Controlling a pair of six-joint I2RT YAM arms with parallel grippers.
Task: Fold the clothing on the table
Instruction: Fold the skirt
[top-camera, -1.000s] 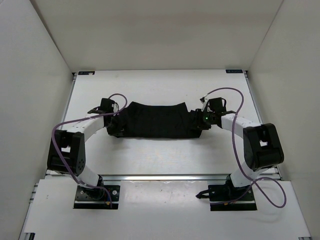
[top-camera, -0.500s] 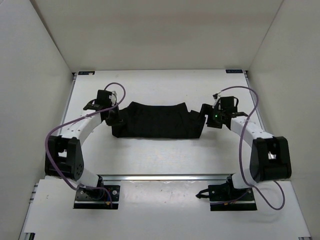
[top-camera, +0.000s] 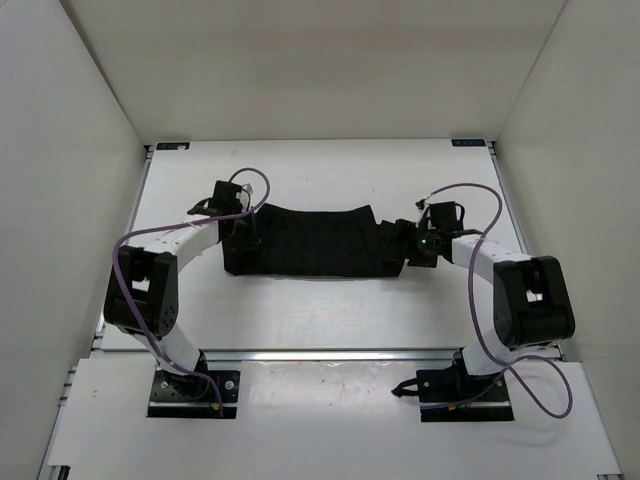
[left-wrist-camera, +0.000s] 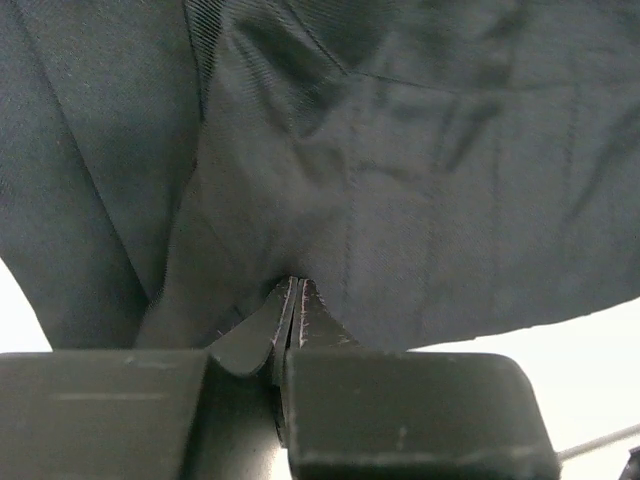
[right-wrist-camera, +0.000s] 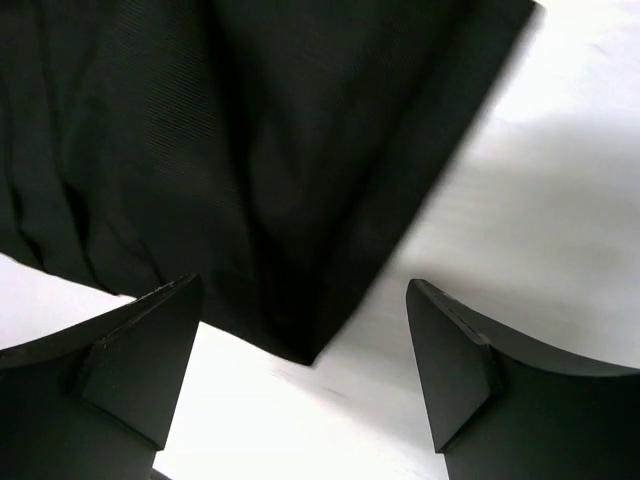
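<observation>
The two arm bases (top-camera: 190, 385) sit bolted at the near edge of the table (top-camera: 300, 310). Past a strip of bare white top, the clothing (top-camera: 315, 242) lies flat across the middle of the table. It is a wide black band running left to right, a little nearer the far edge than the near one. Its far side dips in a shallow curve, and creases run through the fabric.

The left gripper (top-camera: 243, 228) is at the left end of the clothing, clenched on it. From its wrist, a small fold is caught tight between the fingers (left-wrist-camera: 400, 410), and the rest spreads away beyond them.

The right gripper (top-camera: 405, 240) is at the right end, its jaws spread wide and grasping nothing. From its wrist, a corner of the clothing lies on the table between the two parted fingers (right-wrist-camera: 140, 350).

White walls (top-camera: 300, 70) stand around the table, beyond the far edge and at both sides.
</observation>
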